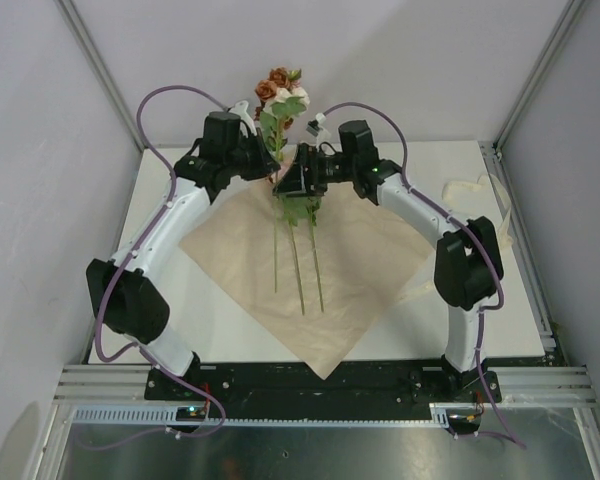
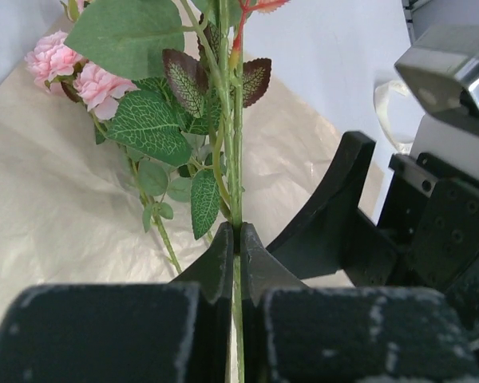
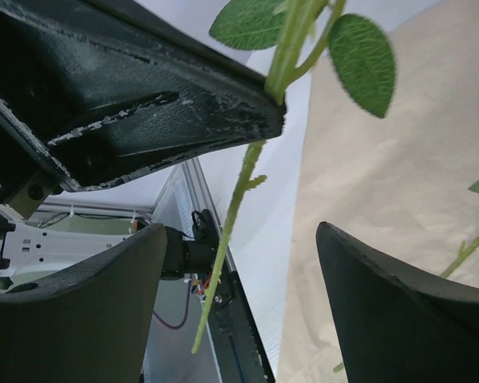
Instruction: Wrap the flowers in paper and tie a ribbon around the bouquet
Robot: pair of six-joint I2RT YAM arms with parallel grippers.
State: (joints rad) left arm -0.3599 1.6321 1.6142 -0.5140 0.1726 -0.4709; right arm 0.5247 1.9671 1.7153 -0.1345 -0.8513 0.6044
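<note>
The peach paper (image 1: 310, 290) lies flat on the table as a diamond. The flowers (image 1: 280, 88) stand at its far corner, blooms raised, with the long stems (image 1: 296, 262) running toward the near edge over the sheet. My left gripper (image 2: 238, 236) is shut on a green stem (image 2: 233, 152), with pink blooms (image 2: 64, 68) beyond it. My right gripper (image 3: 239, 271) is open, straddling a thin stem (image 3: 226, 231) that touches neither finger. It sits just right of the left gripper (image 1: 277, 172). The cream ribbon (image 1: 470, 190) lies at the table's right side.
The left gripper's black finger (image 3: 144, 104) crosses close above my right gripper's fingers. The right gripper's finger (image 2: 335, 199) stands right beside the held stem. Metal frame rails (image 1: 520, 250) border the table. White walls enclose the back and sides.
</note>
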